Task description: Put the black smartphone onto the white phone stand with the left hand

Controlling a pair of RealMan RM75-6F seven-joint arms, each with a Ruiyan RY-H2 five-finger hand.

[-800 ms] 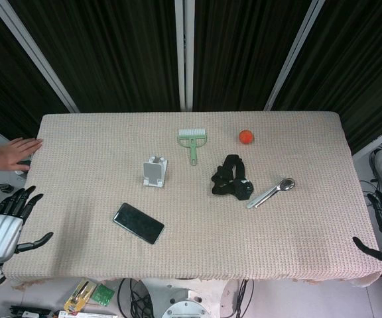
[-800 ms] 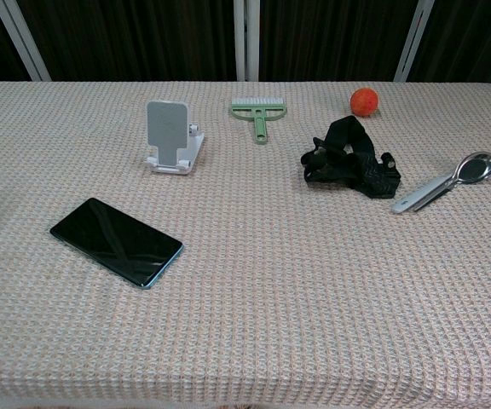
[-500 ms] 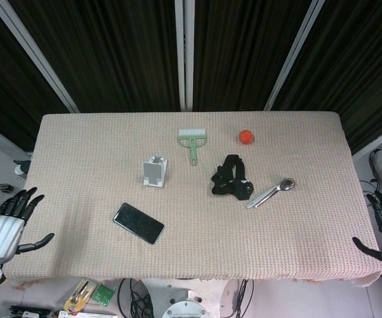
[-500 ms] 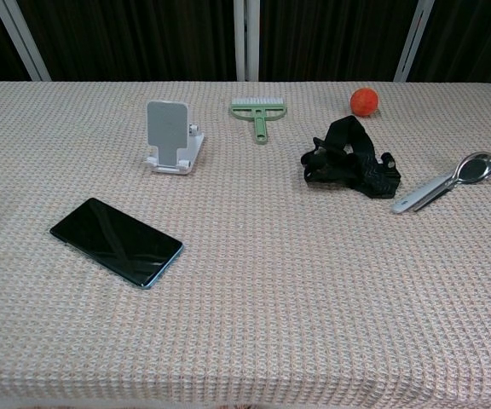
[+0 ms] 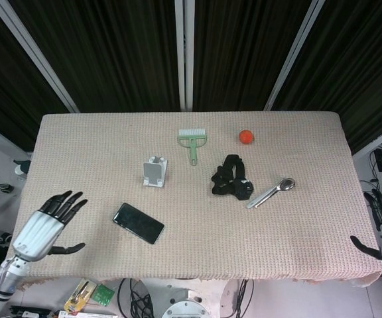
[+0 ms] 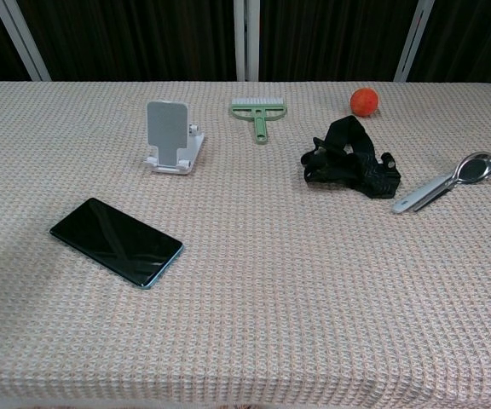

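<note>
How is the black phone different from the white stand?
The black smartphone lies flat on the cloth; the white phone stand stands up with its back plate raised. The smartphone is dark and shiny; the stand is pale and matte. The smartphone sits nearer the left hand, the stand farther back. Both rest untouched on the table.

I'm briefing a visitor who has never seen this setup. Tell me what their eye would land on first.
Most striking is the black smartphone, lying flat on the beige table near its front-left, with the white phone stand upright just behind it. The left hand hovers open over the table's left edge, fingers spread toward the phone. A small orange ball stands out near the far edge.
</note>
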